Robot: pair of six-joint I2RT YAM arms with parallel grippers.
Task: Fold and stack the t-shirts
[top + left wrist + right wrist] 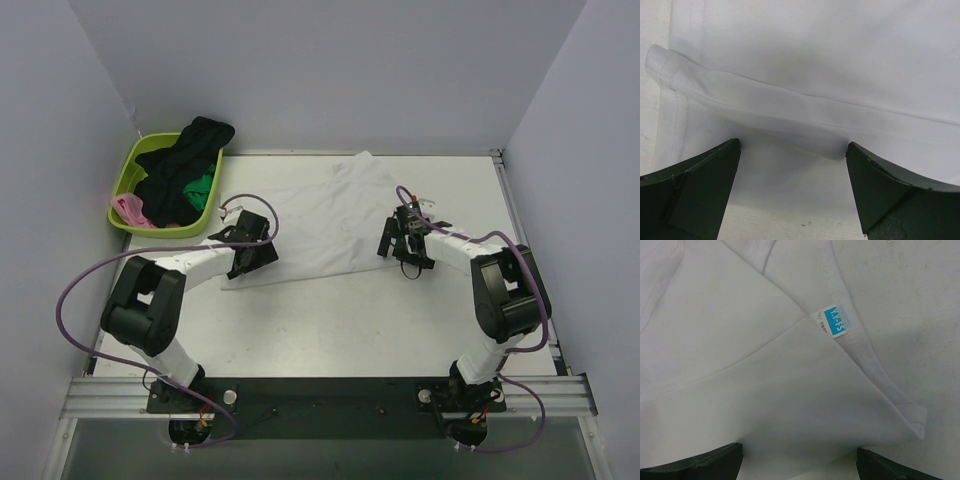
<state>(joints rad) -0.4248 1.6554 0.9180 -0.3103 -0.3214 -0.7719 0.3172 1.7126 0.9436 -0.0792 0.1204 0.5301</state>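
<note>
The white t-shirt (325, 215) lies spread on the table between my arms. My left gripper (252, 252) is open at the shirt's near left corner; in the left wrist view a raised fold of hem (790, 107) lies just beyond the gripper (794, 150). My right gripper (395, 240) is open at the shirt's right edge; in the right wrist view the cloth (765, 390) with a blue label (837, 321) spans between the fingertips of the gripper (800, 452). Black (185, 165), green (203, 187) and pink (130, 208) t-shirts lie in the basket.
A lime green plastic basket (133, 160) stands at the far left corner, against the left wall. Grey walls close the table on three sides. A metal rail (300, 395) runs along the near edge by the arm bases.
</note>
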